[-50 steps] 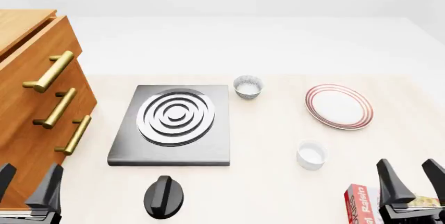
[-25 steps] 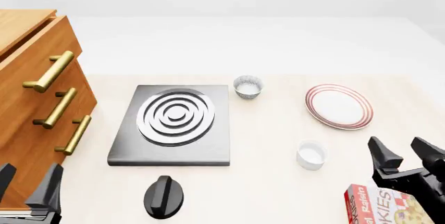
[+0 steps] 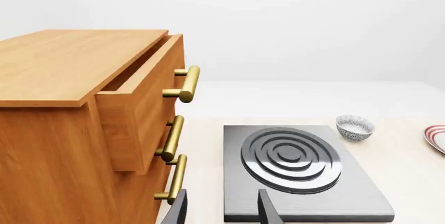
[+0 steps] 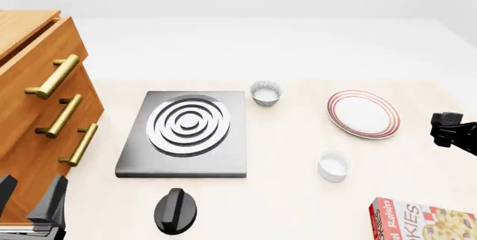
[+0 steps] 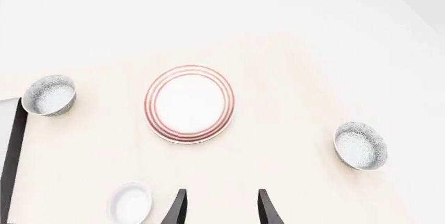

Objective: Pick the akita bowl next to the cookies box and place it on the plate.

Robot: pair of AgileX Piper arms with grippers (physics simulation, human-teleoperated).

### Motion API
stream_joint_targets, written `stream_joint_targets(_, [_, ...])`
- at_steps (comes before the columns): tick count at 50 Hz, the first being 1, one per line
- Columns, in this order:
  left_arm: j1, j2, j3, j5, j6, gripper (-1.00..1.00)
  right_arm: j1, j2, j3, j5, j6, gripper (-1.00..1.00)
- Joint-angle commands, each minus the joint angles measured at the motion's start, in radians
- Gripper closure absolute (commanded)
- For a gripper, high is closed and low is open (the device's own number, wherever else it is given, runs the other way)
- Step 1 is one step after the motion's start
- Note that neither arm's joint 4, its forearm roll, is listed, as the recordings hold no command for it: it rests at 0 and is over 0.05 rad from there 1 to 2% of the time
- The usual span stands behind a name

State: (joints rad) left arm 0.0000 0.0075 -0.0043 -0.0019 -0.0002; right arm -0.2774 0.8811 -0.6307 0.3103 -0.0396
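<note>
The only print stands on the cookies box (image 4: 423,220) at the near right edge of the front view. Along its red side strip "Raisin" runs in white letters, and beside it "KIES", the word's start cut off.

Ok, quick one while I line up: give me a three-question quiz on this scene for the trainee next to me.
1. Multiple choice: how many speckled bowls does the right wrist view show? A) one B) two C) three
2. True or false: a bowl already sits on the plate.
3. Fill the gap: the right pincer is ____ (open or shut), with nothing between its fingers.

Key: 1 B; 2 false, the plate is bare; 3 open.
</note>
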Motion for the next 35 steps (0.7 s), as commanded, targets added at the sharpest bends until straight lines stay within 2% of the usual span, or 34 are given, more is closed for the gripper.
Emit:
stream_joint_targets(1, [0.0, 0.0, 0.0, 0.0, 0.0, -1.0, -0.115, 0.106, -0.135, 0.094, -0.007, -1.0])
stream_joint_targets(7, [0.0, 0.0, 0.0, 0.0, 0.0, -1.0, -0.165, 0.132, -0.213, 0.147, -0.049, -1.0])
stream_joint_targets(12, [0.0, 0.0, 0.0, 0.0, 0.0, -1.0, -0.225, 0.176, -0.307, 0.207, -0.065, -1.0])
stream_joint_targets(21, [0.0, 0.0, 0.0, 0.0, 0.0, -1.0, -0.314, 0.264, -0.408, 0.264, -0.082, -1.0])
stream_joint_targets(22, [0.0, 0.0, 0.0, 0.0, 0.0, -1.0, -0.339, 0.279, -0.423, 0.268, -0.099, -1.0])
stream_joint_targets(25, [0.0, 0.0, 0.0, 0.0, 0.0, -1.0, -0.352, 0.302, -0.461, 0.296, -0.083, -1.0])
stream_joint_targets(32, [0.0, 0.0, 0.0, 0.0, 0.0, -1.0, -0.409, 0.341, -0.526, 0.335, -0.09, -1.0])
stream_joint_targets(33, [0.0, 0.0, 0.0, 0.0, 0.0, -1.0, -0.413, 0.346, -0.541, 0.349, -0.064, -1.0])
stream_joint_targets(35, [0.0, 0.0, 0.0, 0.0, 0.0, -1.0, -0.426, 0.355, -0.559, 0.359, -0.062, -1.0])
